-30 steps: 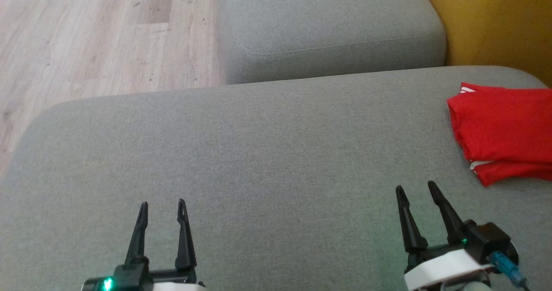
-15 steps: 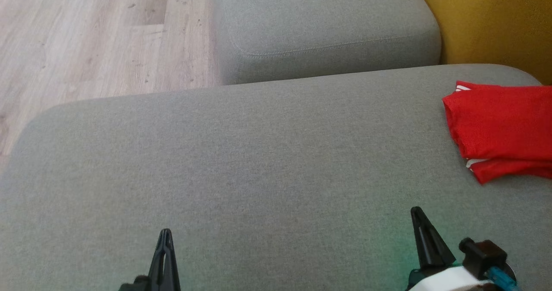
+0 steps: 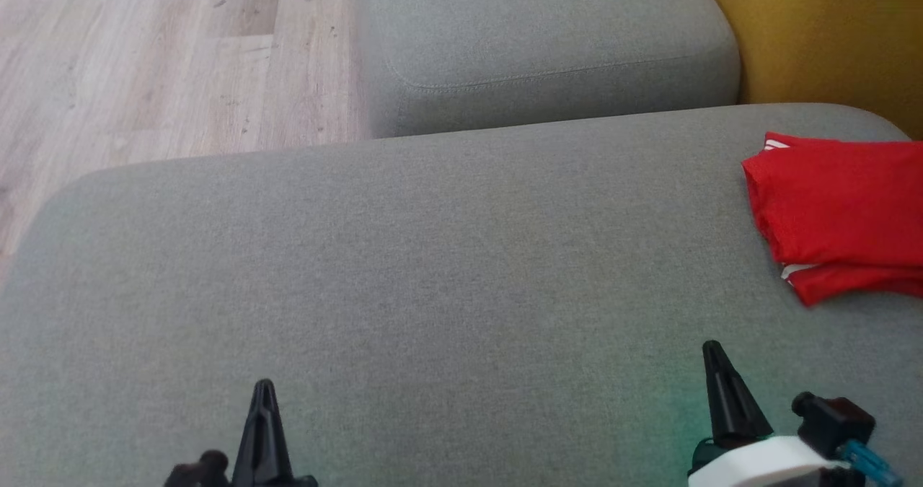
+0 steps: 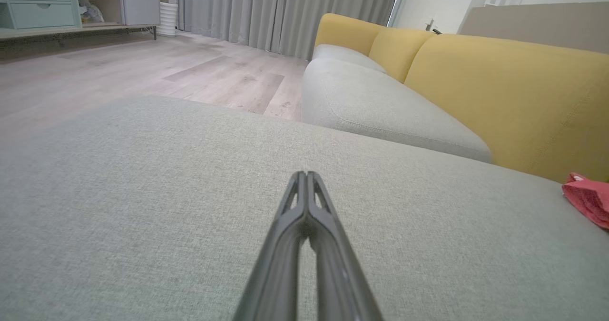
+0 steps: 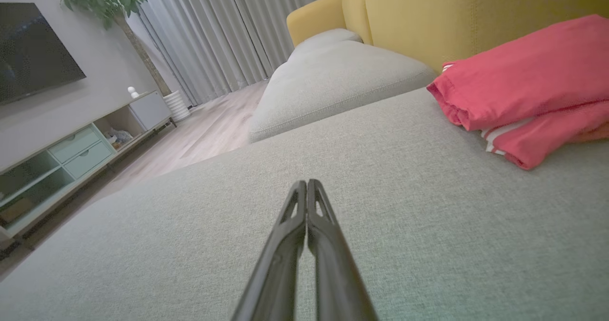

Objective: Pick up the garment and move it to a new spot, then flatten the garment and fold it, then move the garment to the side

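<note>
The garment (image 3: 840, 213) is red with white stripes and lies folded at the far right of the grey sofa seat (image 3: 447, 270), beside the yellow backrest. It shows again as the garment (image 5: 528, 92) at the right wrist view's upper right and as a small red corner (image 4: 587, 197) at the left wrist view's right edge. My left gripper (image 3: 263, 389) is at the bottom left, shut with nothing in it. My right gripper (image 3: 712, 350) is at the bottom right, also shut and empty, a short way in front of the garment. Both pairs of fingertips (image 4: 304, 176) (image 5: 307, 185) press together over the seat.
A second grey cushion (image 3: 548, 47) lies beyond the seat. Wooden floor (image 3: 144, 61) is at the upper left. The yellow backrest (image 3: 822, 32) rises at the right. A TV cabinet (image 5: 71, 154) and curtains (image 5: 228, 31) stand across the room.
Both grippers went from open to shut and drew back toward the bottom edge. The garment has stayed where it was.
</note>
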